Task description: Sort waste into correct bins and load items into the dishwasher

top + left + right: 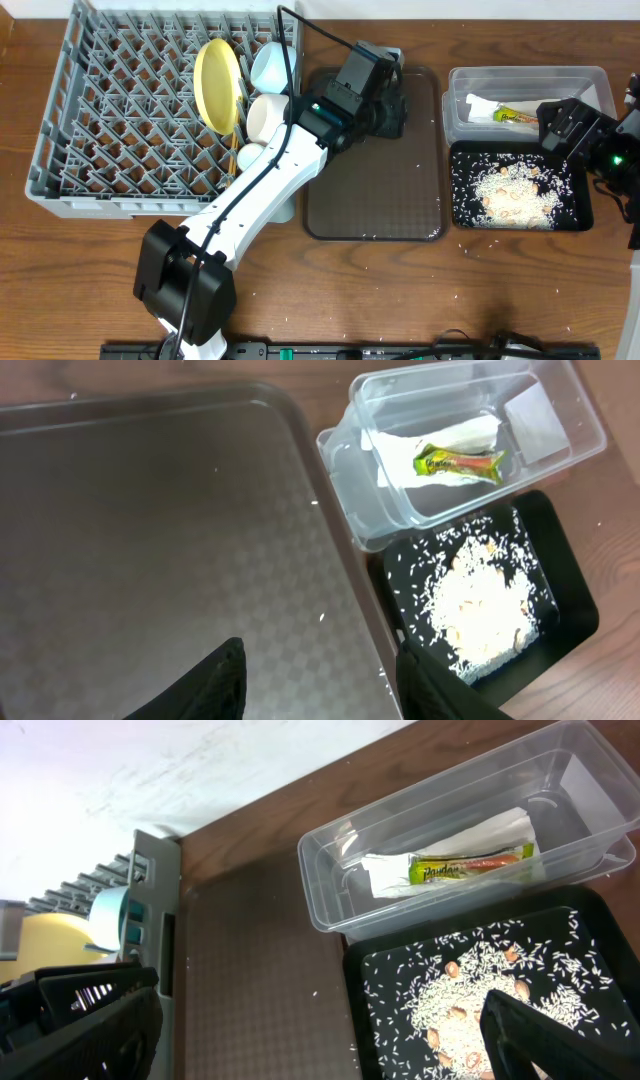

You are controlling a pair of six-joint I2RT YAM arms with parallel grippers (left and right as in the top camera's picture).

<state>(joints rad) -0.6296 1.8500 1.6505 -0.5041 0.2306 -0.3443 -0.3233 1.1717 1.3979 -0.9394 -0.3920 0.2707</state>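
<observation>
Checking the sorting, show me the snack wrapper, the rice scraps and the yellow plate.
snack wrapper [460, 463], left wrist view, its middle
rice scraps [510, 195], overhead view, pile centre
yellow plate [218, 85], overhead view, face centre

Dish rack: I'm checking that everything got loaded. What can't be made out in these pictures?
- Overhead: chopsticks too thin to pick out; the left arm covers the dish rack's right edge and part of the cup.
- Right wrist: rack cut off by the left edge; only parts of the plate and blue bowl show.
- Left wrist: rack outside the frame.
</observation>
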